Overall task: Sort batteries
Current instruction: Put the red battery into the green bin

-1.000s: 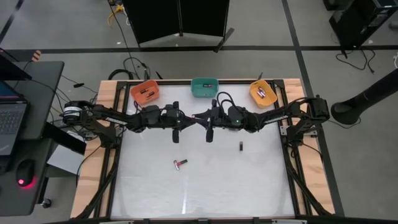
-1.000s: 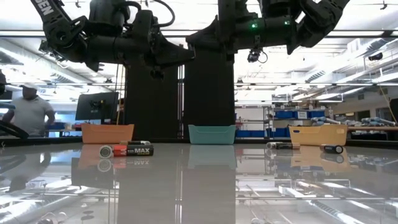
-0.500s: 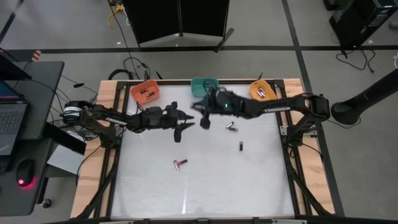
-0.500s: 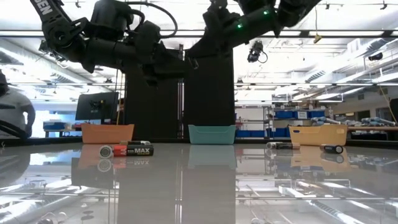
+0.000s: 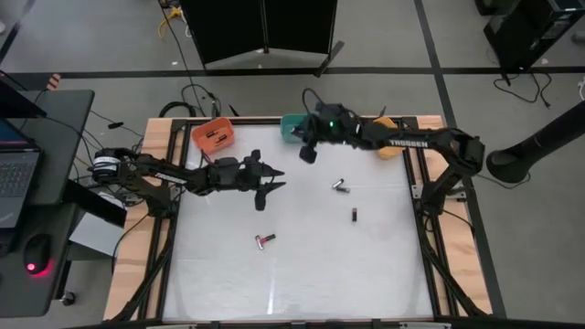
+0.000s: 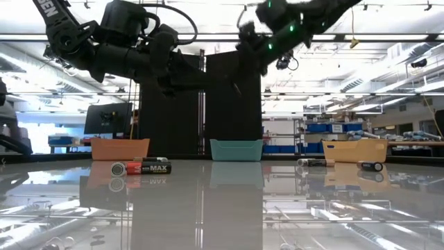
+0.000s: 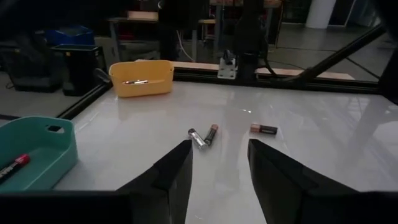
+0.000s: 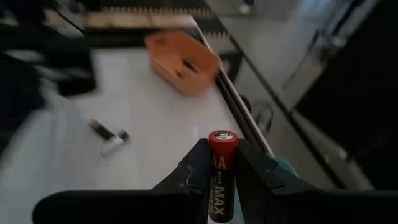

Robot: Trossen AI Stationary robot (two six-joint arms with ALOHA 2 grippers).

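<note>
My right gripper hangs above the table just in front of the teal bin, shut on a red-and-black battery. My left gripper stands open over the table's left middle, with nothing between its fingers. Loose batteries lie flat on the white table: two side by side, a dark one, and a red-ended pair nearer the front. The teal bin holds a red battery. My right gripper pinches the battery between its two fingers, which lie along the battery's length. The red end sticks out past the fingertips, and the black body marked MAX reaches back between them. The battery is lifted clear of the table.
An orange bin, the teal bin and a yellow bin stand in a row along the far edge, the orange and yellow ones with batteries inside. The near half of the table is bare white surface apart from the red-ended pair.
The two grippers met at the table's middle a second ago. My left gripper has opened and stayed about where it was. My right gripper, still shut on the battery, has swung toward the far edge to the teal bin, turning as it went.
</note>
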